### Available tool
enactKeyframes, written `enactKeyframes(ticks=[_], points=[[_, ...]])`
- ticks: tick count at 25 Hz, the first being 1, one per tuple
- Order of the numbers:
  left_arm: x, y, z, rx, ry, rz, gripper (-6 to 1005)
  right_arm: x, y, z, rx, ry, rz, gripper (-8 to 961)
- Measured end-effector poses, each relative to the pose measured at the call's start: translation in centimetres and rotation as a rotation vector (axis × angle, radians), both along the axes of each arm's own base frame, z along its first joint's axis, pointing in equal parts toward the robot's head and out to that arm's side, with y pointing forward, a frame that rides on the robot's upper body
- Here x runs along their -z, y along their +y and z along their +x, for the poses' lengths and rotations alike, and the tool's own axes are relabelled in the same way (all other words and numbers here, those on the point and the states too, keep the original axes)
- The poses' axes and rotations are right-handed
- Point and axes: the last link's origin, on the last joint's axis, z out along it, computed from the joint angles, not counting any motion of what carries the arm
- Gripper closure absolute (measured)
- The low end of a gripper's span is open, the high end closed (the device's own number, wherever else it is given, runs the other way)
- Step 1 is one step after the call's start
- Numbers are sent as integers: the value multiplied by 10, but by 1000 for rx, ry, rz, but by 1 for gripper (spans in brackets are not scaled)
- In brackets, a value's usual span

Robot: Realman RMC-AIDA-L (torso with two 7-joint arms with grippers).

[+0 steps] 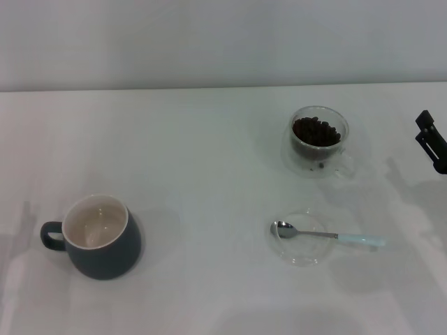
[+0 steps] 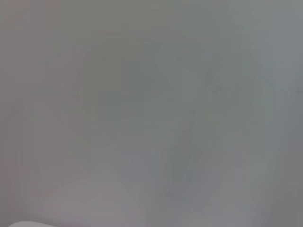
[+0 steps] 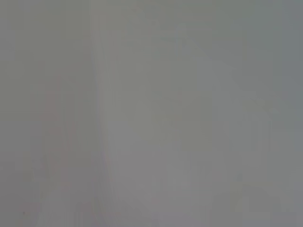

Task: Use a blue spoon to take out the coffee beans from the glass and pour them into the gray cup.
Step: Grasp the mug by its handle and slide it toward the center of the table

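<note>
The blue spoon (image 1: pixel 328 236) lies flat, its metal bowl resting on a small clear saucer (image 1: pixel 300 239) and its pale blue handle pointing right. Behind it stands the glass (image 1: pixel 319 143) holding a heap of coffee beans (image 1: pixel 316 131). The gray cup (image 1: pixel 98 237) stands at the front left, white inside, handle to the left. Part of my right gripper (image 1: pixel 431 142) shows at the right edge, to the right of the glass and well apart from it. My left gripper is out of view. Both wrist views show only bare pale surface.
The white table (image 1: pixel 209 160) runs back to a pale wall. A wide bare stretch lies between the gray cup and the saucer.
</note>
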Motion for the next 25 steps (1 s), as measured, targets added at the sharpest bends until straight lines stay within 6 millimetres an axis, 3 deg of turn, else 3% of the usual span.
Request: enactKeyframes(ticks=[25], points=[[-1,0,-1,-1,2,1,211,0,2,-1,1,2,3,88]])
